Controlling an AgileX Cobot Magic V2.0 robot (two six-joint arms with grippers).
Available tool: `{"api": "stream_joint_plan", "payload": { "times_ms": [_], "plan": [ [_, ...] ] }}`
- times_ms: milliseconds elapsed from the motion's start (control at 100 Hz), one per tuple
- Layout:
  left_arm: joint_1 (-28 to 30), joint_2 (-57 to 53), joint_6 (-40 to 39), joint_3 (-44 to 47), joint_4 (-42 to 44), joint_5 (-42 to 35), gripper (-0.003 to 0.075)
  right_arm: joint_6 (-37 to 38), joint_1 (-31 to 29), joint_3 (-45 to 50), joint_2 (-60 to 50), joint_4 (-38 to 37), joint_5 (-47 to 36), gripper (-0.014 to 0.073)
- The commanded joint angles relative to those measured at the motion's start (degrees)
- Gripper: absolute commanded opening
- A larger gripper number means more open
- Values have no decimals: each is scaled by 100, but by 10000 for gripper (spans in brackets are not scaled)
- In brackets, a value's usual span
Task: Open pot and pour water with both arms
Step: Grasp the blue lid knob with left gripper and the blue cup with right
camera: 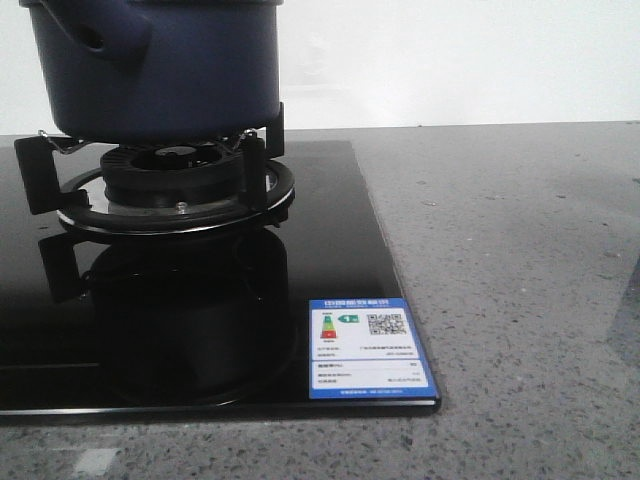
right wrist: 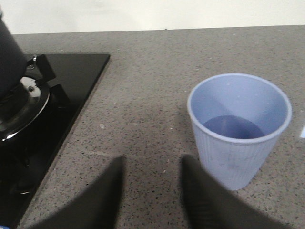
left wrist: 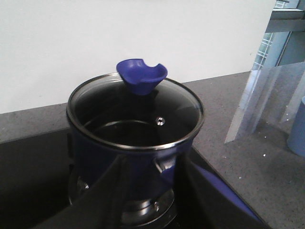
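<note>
The dark navy pot [camera: 160, 70] sits on the gas burner [camera: 175, 185] at the far left of the front view, its side handle socket [camera: 92, 38] showing a round hole. In the left wrist view the pot [left wrist: 124, 157] carries a glass lid [left wrist: 136, 114] with a blue knob [left wrist: 141, 74]. My left gripper [left wrist: 151, 164] is open and empty, close in front of the pot's side wall. My right gripper [right wrist: 152, 164] is open and empty above the counter, just beside a light-blue ribbed cup [right wrist: 238, 129] that holds some water. Neither gripper shows in the front view.
The black glass hob [camera: 330, 290] with an energy label [camera: 368, 348] covers the left of the grey speckled counter [camera: 520, 280]. Light reflects on the bare counter to the right of the pot, with the cup [left wrist: 298, 126] beyond it.
</note>
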Motion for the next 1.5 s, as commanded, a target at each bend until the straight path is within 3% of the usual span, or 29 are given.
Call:
{"api": "stream_joint_plan", "payload": {
  "times_ms": [0,50,100,430,730,990,1160,1490],
  "plan": [
    [-245,368,13,-345,-133,-776,414,-87,29,-201,67,-25,-460,511],
    [-376,625,83,-431,-123,-953,489,-87,29,-201,67,-25,-460,580],
    [-480,862,109,-507,-123,-1110,517,-87,29,-201,67,-25,-449,591],
    [-692,2635,117,-1123,174,-2283,514,-87,29,-201,67,-25,-72,591],
    [-692,3709,117,-1911,174,-2360,517,-87,29,-201,67,-25,106,591],
    [-692,3961,117,-2070,174,-2489,516,-87,29,-201,67,-25,120,591],
    [-692,3961,117,-2073,174,-2503,501,-87,29,-201,67,-25,120,591],
    [-692,3961,117,-2073,174,-2498,358,-87,29,-201,67,-25,120,591]
  ]
}}
